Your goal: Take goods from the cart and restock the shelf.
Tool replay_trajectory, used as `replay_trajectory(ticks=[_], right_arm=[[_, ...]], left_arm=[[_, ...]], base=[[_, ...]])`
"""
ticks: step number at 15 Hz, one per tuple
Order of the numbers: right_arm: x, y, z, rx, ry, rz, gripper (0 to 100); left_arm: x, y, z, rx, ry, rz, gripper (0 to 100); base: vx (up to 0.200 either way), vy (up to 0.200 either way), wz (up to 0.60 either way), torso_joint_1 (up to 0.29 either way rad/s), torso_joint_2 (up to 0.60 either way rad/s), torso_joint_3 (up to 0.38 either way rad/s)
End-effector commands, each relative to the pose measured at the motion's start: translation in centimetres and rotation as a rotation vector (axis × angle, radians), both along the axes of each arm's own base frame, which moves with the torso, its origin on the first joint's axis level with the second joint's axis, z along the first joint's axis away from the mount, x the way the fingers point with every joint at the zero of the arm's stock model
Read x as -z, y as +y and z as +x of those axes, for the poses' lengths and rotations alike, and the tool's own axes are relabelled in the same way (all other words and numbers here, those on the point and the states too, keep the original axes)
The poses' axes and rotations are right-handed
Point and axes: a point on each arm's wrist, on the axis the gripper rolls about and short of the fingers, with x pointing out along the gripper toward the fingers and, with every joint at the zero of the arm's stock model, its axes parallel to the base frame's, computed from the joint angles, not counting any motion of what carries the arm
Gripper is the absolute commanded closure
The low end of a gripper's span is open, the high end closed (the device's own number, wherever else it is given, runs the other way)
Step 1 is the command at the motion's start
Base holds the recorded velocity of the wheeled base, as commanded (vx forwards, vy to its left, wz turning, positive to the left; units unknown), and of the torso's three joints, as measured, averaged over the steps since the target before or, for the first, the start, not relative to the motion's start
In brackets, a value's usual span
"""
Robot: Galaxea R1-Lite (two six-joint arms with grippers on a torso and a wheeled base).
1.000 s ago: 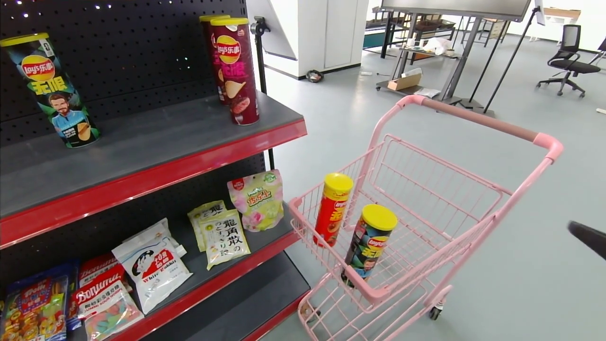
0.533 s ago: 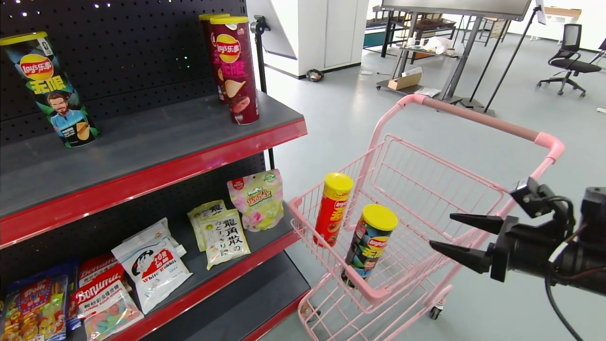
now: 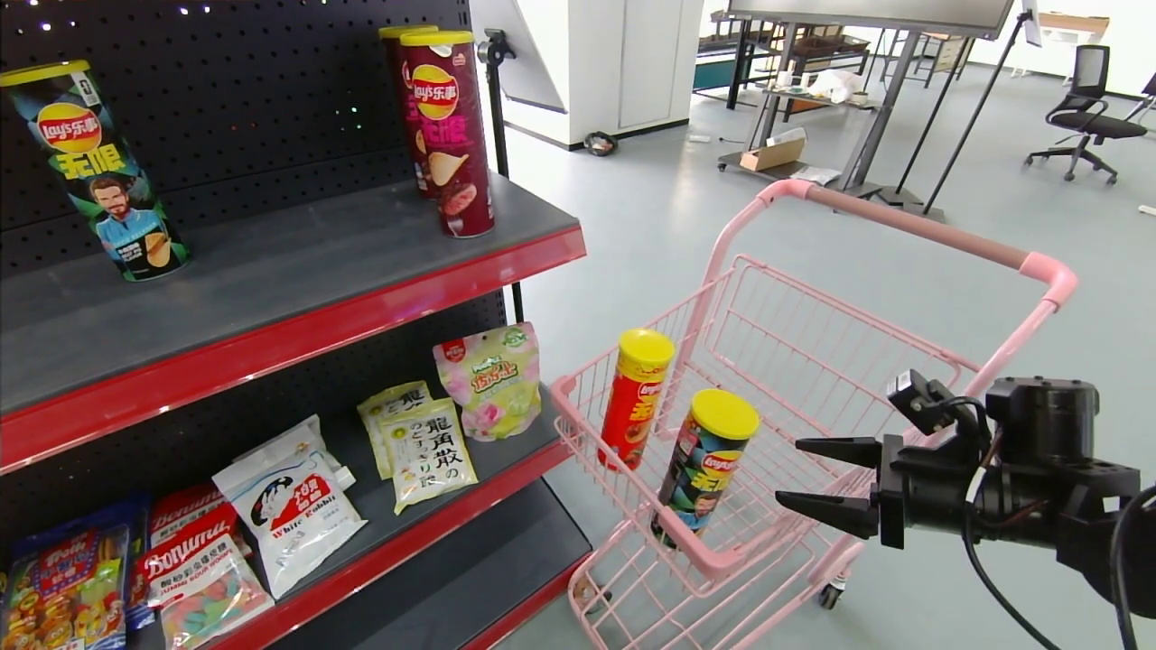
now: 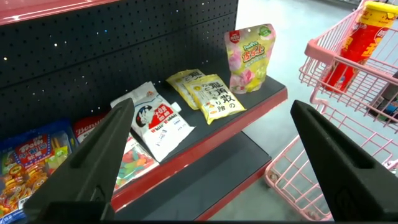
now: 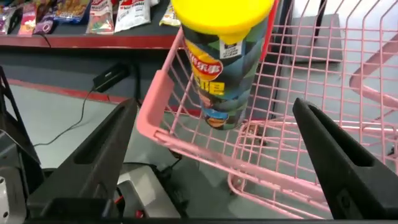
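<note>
One dark can [image 3: 705, 469] near right hand [image 3: 788, 470]

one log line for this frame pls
right gripper: open, at cart side, aimed at dark can | left gripper: open, by lower shelf | in cart: red can, dark can, both standing | grasped: nothing

A pink wire cart [image 3: 912, 226] stands just beside the red-edged shelf [image 3: 298, 325]. Inside it are two yellow-lidded cans — a red chip can [image 3: 635, 406] upright at the corner nearest the shelf, and a dark chip can [image 3: 707, 465] with a printed portrait, tilted, its foot seemingly against the cart's near rim.
</note>
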Motion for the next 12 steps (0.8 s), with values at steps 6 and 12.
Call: replay_trajectory(ticks=[6,12], right_arm=[[1.0,2.2,1.9,-0.102,0.015,0.021,0],[2.0,2.5,4.0,-0.136,0.003,0.028,0]], left_arm=[[0.0,0.0,0.0,0.0,0.001,0.0,0],[0.0,0.0,0.0,0.0,0.0,0.0,0]], base=[[0.0,0.0,0.0,0.0,0.0,0.0],[0.0,0.0,0.0,0.0,0.0,0.0]])
